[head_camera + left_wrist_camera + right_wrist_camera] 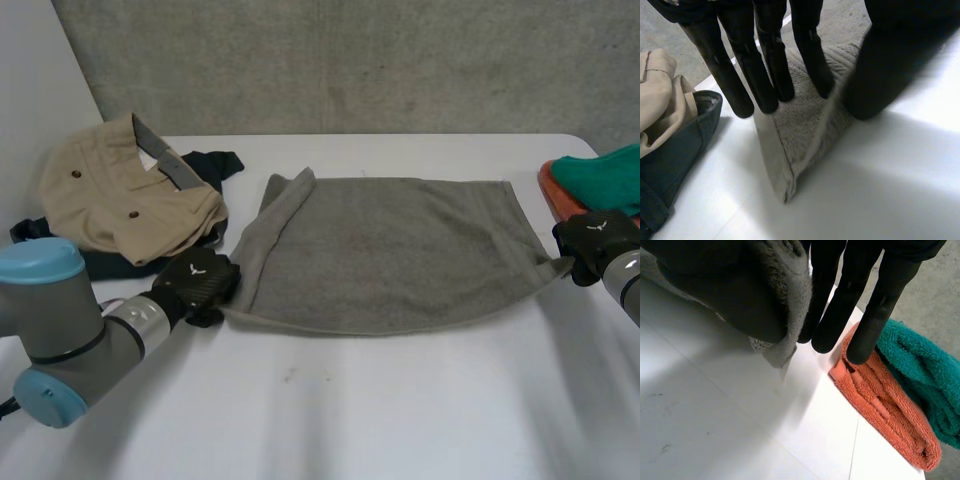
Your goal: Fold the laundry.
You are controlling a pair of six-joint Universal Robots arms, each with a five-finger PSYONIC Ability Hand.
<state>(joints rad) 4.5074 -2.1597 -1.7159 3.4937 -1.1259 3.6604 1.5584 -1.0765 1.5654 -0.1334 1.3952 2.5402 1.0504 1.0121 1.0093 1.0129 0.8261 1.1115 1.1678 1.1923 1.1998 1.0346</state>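
**Two hands hold the near corners of the towel**

The grey towel (390,250) lies flat in the middle of the white worktop (350,410). Its far left edge is a bit rolled over.

The left hand (195,282) is at the near left corner. Its fingers (765,65) are straight and lie on top of the corner. The thumb (885,65) pushes in from the other side, so the corner is pinched between them. The tip of the corner touches the worktop.

The right hand (597,238) is at the near right corner. Its straight fingers (840,300) and its thumb (730,290) pinch the towel too, and the cloth hangs over the thumb.

I think the hands hold these two corners so they can lift the near edge and lay it over the far edge. That would fold the towel in half. Holding both corners keeps the edge straight.

A heap of tan clothes (120,195) sits at the far left, on top of a dark cloth (215,162). It is near the left hand and close to the rolled edge. At the right is an orange towel (880,405) with a green towel (920,370) on it, just beside the right hand. Both heaps could get bumped if the hands swing wide. The space right behind the towel looks free.
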